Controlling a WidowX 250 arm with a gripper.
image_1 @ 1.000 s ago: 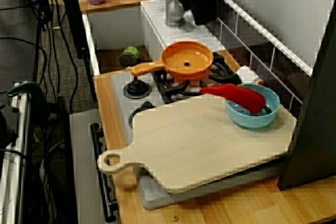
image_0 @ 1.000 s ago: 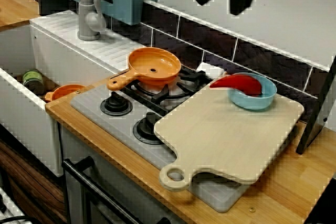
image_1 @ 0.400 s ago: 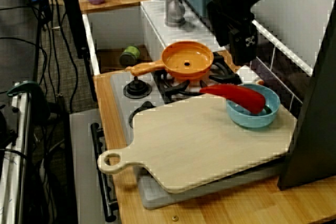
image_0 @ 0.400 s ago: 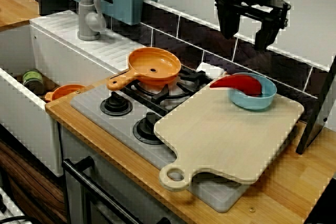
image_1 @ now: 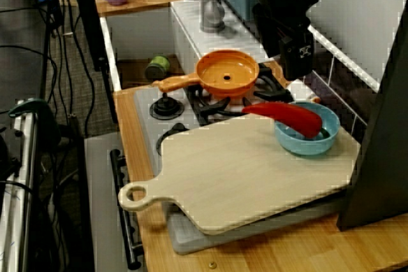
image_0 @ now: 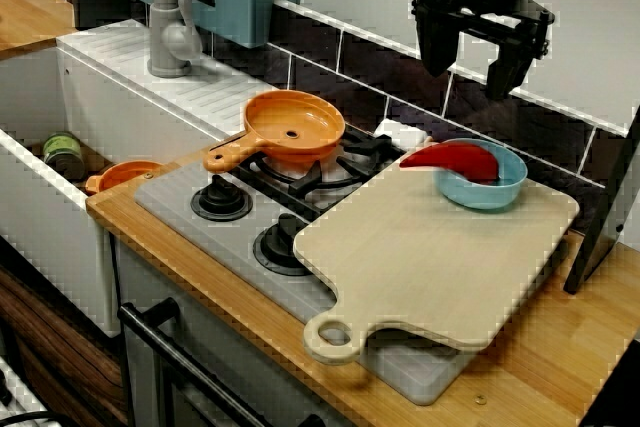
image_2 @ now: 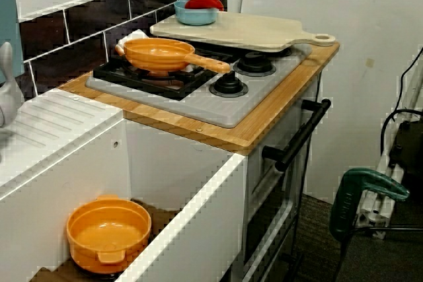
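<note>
My black gripper [image_0: 472, 65] hangs open in the air in front of the tiled wall, with nothing between its two fingers [image_0: 437, 55]. Nearest to it, just below, is a blue bowl [image_0: 490, 192] holding a red pepper [image_0: 455, 160], which pokes out over the bowl's left rim. The bowl stands on the far corner of a pale wooden cutting board [image_0: 430, 257]. From the stove's end, the gripper [image_1: 285, 55] is above and slightly behind the bowl [image_1: 306, 146] and pepper [image_1: 287, 116]. The view across the sink shows the bowl [image_2: 193, 16] but not the gripper.
An orange pan [image_0: 293, 127] rests on the back burner of the grey stove [image_0: 190, 212], handle pointing front-left. A grey faucet [image_0: 168, 27] stands at the sink, which holds an orange pot [image_2: 109, 232] and a green can [image_0: 62, 155]. A black panel [image_0: 605, 217] leans at the right.
The gripper came down and to the right from the top edge to above the bowl. Over the last half second it has hardly shifted. Nothing on the counter moved.
</note>
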